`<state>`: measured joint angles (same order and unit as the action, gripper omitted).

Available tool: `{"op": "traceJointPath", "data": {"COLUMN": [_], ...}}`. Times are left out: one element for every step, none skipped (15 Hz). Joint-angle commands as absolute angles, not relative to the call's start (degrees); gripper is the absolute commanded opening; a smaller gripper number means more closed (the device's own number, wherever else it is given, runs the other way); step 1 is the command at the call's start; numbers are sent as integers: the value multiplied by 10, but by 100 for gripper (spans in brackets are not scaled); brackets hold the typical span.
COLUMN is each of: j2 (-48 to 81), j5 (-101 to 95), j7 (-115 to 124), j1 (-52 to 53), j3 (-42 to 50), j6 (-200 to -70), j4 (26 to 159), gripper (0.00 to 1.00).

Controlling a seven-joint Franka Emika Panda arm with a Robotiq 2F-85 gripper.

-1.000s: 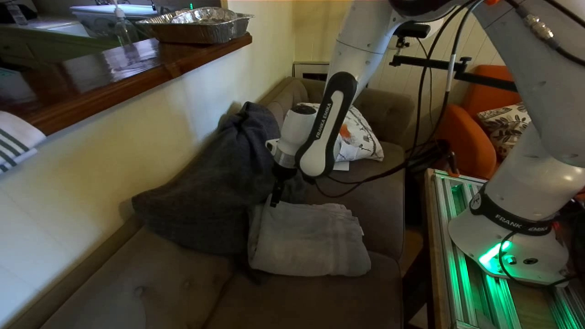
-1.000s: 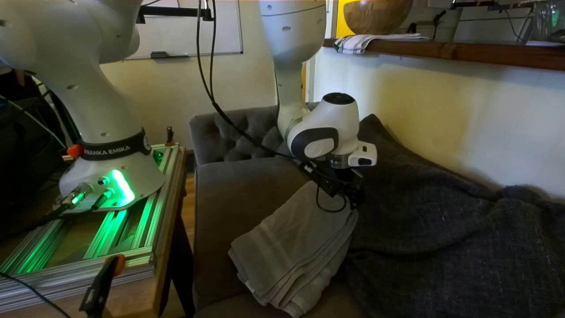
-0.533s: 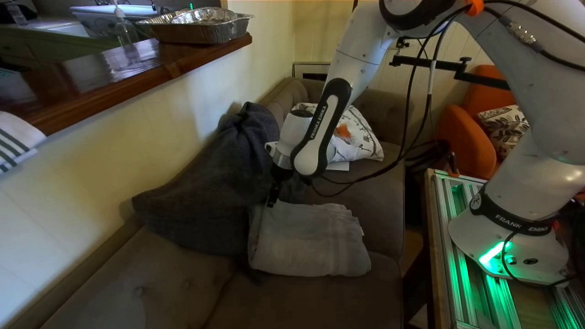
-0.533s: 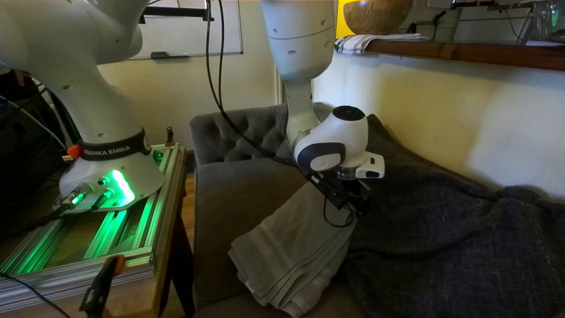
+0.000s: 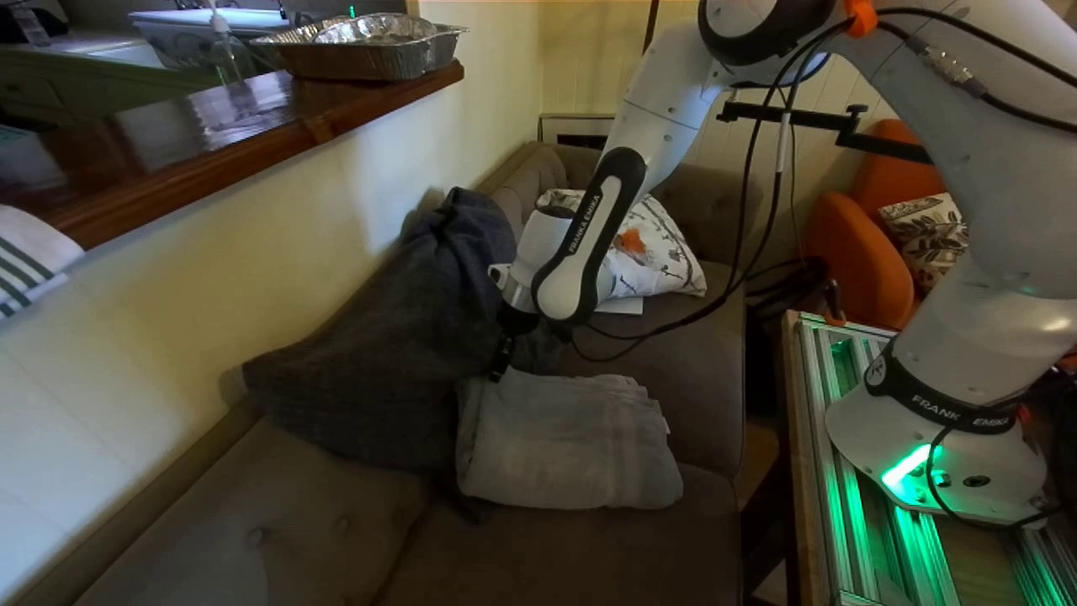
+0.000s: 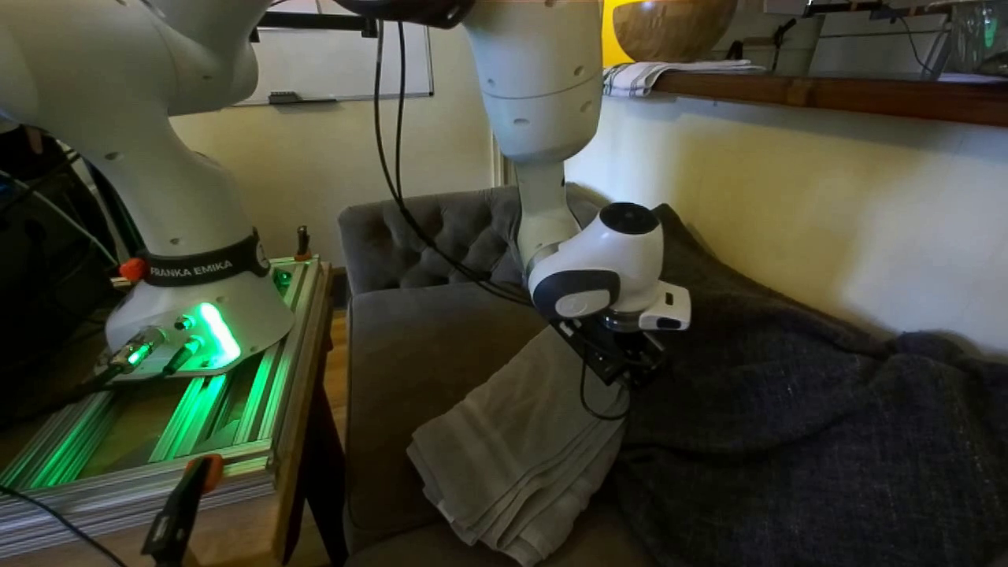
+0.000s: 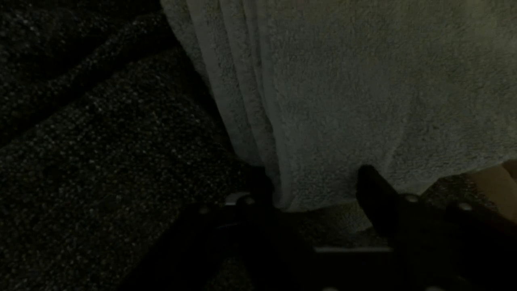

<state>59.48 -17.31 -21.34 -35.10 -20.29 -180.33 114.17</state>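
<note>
Grey towel (image 5: 572, 446): 1 item, folded in layers; lies flat on the sofa seat (image 5: 294, 530), 1 side against the dark blanket (image 5: 379, 362); whole stack on the seat in both exterior views
Gripper (image 7: 314, 171): 1, pointing down at the towel corner next to the blanket
Fingers (image 7: 375, 198): 2, standing part-way apart; 1 at the layered folds, 1 against the top face; cloth shows between; no pinch or bunching visible, nothing seen held; exact contact too dark to tell
Corner, done: fingers placed about it, by judgement
Corner, left: a firm hold and any shift of the cloth; stack neither raised nor unfolded; stage judged early
Blanket side: soft bank rising toward the wall (image 5: 168, 353); judged tight for the finger there
Seat room: upholstery shows on 2 opposite sides of the towel, 1 running toward the patterned pillow (image 5: 665, 252)
Sofa front edge (image 5: 734, 522): towel stops short of it; a gap separates it from the robot table (image 6: 252, 528)
Cable loop (image 6: 583, 394): hangs beside the gripper, over the towel; snagging possible, by judgement
Wooden ledge (image 5: 252, 156): bears a foil tray (image 5: 370, 59); well apart from the fingers
</note>
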Motion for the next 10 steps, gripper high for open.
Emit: {"op": "traceJointPath", "data": {"j2": [603, 590, 578, 561, 542, 525, 504, 490, 474, 460], "j5": [-165, -159, -152, -143, -132, -121, -107, -92, -77, -58], "j7": [-229, -219, -209, -199, -187, -177, -166, -165, -170, -191], "j1": [-349, -337, -326, -321, -308, -301, -292, -297, -310, -339], "j3": [-203, -192, -183, -178, -166, -161, -155, -166, -186, -226], "j6": [-1774, -1765, -1752, -1739, -1728, -1716, -1704, -1689, -1672, -1645], "j4": [1126, 1132, 1138, 1151, 1164, 1178, 1195, 1209, 1225, 1240], "gripper": [31, 23, 17, 9, 3, 0, 0, 0, 1, 2]}}
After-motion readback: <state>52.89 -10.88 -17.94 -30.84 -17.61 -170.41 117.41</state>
